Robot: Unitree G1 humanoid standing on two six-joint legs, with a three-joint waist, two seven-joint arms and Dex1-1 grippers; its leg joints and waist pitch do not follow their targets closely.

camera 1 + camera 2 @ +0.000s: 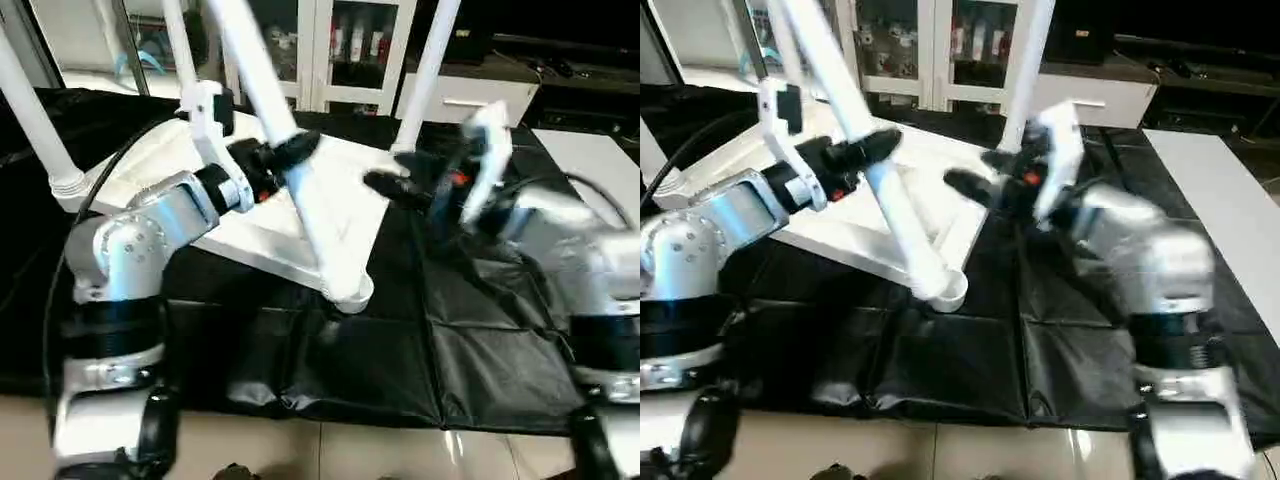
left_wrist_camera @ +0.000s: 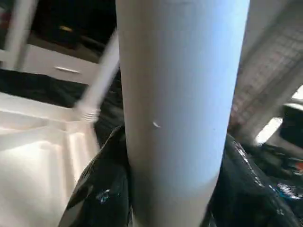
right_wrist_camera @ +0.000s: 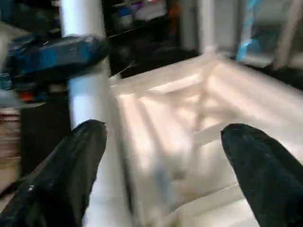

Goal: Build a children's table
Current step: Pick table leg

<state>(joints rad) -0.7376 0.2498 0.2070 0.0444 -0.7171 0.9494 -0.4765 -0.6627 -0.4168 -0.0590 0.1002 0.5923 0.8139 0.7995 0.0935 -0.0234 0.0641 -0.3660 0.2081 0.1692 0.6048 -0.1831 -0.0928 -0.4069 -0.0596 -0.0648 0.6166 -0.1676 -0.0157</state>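
The white table top [image 1: 340, 225] lies upside down on the black cloth, and its ribbed underside [image 3: 180, 123] faces up. A long white leg [image 1: 268, 85] leans from the top of the head views down toward the near corner socket [image 1: 350, 292]. My left gripper [image 1: 290, 152] is shut on this leg [image 2: 180, 109], with a black finger on each side. Three other legs [image 1: 425, 70] [image 1: 30, 115] stand in the far, right and left sockets. My right gripper [image 1: 395, 175] is open just beyond the top's right edge, its fingers [image 3: 71, 165] wide apart and holding nothing.
The black-draped work table [image 1: 400, 360] reaches to the near edge above a tiled floor [image 1: 330, 450]. A white sheet or board [image 1: 590, 150] lies at the far right. White cabinets [image 1: 465, 95] and glass-door shelves stand behind the table.
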